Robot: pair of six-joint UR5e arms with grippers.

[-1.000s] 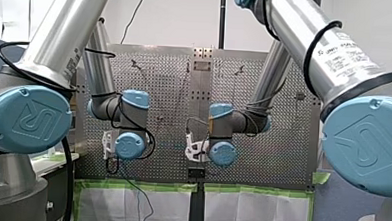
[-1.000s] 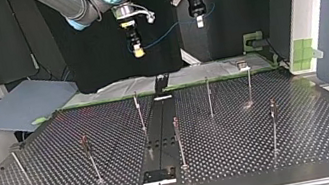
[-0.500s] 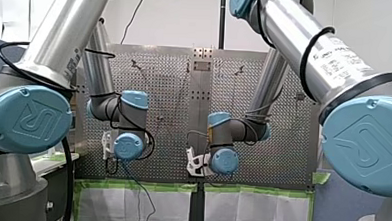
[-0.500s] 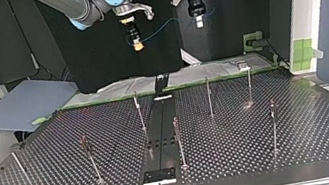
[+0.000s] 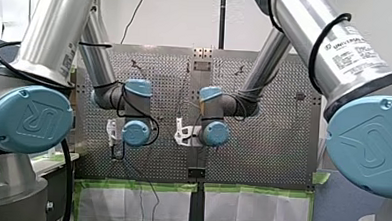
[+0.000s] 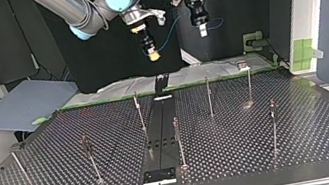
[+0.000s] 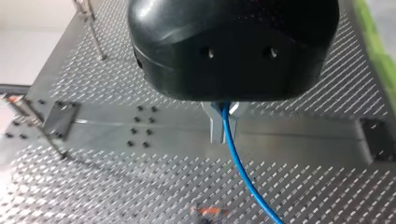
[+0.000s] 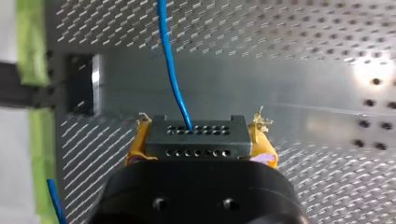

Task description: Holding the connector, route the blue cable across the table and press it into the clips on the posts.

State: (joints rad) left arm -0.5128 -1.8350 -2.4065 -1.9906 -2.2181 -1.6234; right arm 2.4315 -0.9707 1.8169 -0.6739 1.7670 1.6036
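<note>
Routing has barely begun: judging by the top view, no post (image 6: 139, 109) carries the cable yet. The right gripper (image 8: 200, 126) is clamped on the connector (image 8: 201, 140), yellow pads (image 8: 135, 144) against its 2 sides, and the blue cable (image 8: 170, 70) runs out ahead of it. The left gripper (image 7: 223, 125) pinches the same cable between 2 metal fingers (image 7: 214, 128) (somewhere further along its length). Both hang high above the table (image 6: 263, 147). The next move likely calls for descending toward the nearest post with the cable kept taut.

Soft room light, glare on table (image 8: 371, 70)
</note>
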